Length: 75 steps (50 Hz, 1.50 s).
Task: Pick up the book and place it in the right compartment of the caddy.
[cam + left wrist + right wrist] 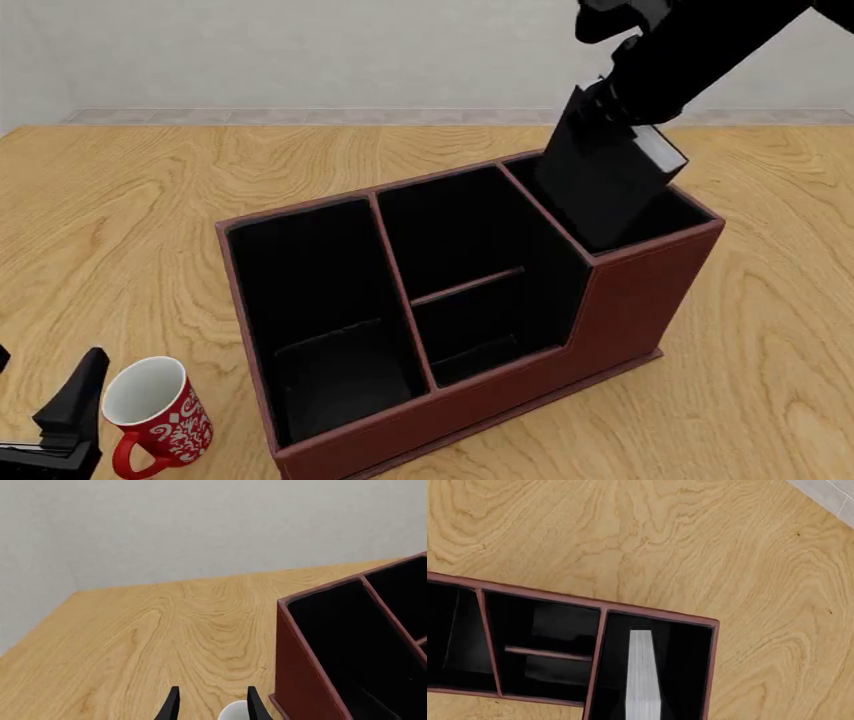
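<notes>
The black book (607, 190) with white page edges hangs tilted in my right gripper (617, 105), which is shut on its upper end. The book's lower end is down inside the right compartment (687, 680) of the dark red-brown caddy (627, 300). In the right wrist view the page edges (642, 675) show inside that compartment; the fingers do not show there. My left gripper (212, 707) is open and empty, low at the table's near left corner (67, 420), left of the caddy (300, 665).
A red mug (154, 415) with a white inside stands by the caddy's near left corner, just right of my left gripper; its rim (233, 712) shows between the fingers. The wooden table (134, 220) stretches around the caddy.
</notes>
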### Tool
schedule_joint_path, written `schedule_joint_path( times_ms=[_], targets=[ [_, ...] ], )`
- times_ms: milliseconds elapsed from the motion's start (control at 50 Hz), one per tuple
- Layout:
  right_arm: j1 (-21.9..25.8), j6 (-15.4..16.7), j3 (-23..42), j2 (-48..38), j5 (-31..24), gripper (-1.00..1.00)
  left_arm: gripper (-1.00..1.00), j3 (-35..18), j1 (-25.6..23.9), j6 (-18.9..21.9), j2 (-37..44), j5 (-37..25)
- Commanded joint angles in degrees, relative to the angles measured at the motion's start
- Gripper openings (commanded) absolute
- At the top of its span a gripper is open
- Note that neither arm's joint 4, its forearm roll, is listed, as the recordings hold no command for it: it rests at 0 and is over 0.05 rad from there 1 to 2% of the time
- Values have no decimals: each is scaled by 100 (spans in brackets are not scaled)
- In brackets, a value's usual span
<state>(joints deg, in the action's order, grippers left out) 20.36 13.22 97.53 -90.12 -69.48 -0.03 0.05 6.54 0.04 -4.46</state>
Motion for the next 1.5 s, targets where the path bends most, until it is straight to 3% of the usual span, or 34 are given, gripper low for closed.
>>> schedule_joint_path(
  times_ms=[20,300,820,1220,1240,1500],
  targets=[
    [-27,-165,-299,102,178,-100,100,0,14,40,-1,39],
    [-51,-198,-852,144,538,-100,100,0,103,66,-3,225],
    [56,-357,-1263,101,967,-100,100,1,103,86,-3,214],
    [-20,-337,-1116,140,788,-100,100,1,103,87,-3,210],
    [-9,-342,-1126,150,787,100,100,1,109,93,-3,216],
    [-25,-355,-1081,154,791,100,100,1,112,85,-3,208]
  ],
)
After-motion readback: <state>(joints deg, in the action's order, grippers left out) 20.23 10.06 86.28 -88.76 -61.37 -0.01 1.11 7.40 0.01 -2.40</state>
